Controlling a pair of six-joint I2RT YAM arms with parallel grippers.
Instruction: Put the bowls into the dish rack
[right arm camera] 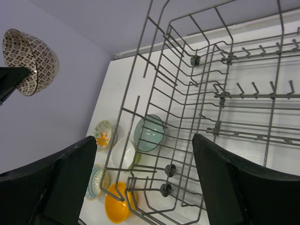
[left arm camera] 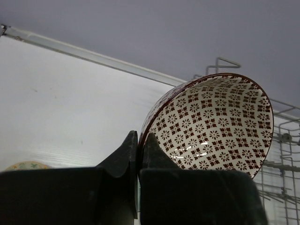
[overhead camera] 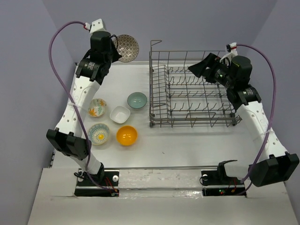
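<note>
While my left tool point(left arm camera: 139, 140) is pinched shut on the rim of the brown-and-white patterned ceramic bowl point(left arm camera: 215, 124), held in the air at the upper left of the overhead frame just left of the grey wire dish rack point(overhead camera: 192, 123), I would carry it rightward over the tall side wall before lowering. I'd stand it on edge between two upright tines, steering clear of my right tool point(overhead camera: 202, 67), which hangs wide open and empty over the rack's middle.
</note>
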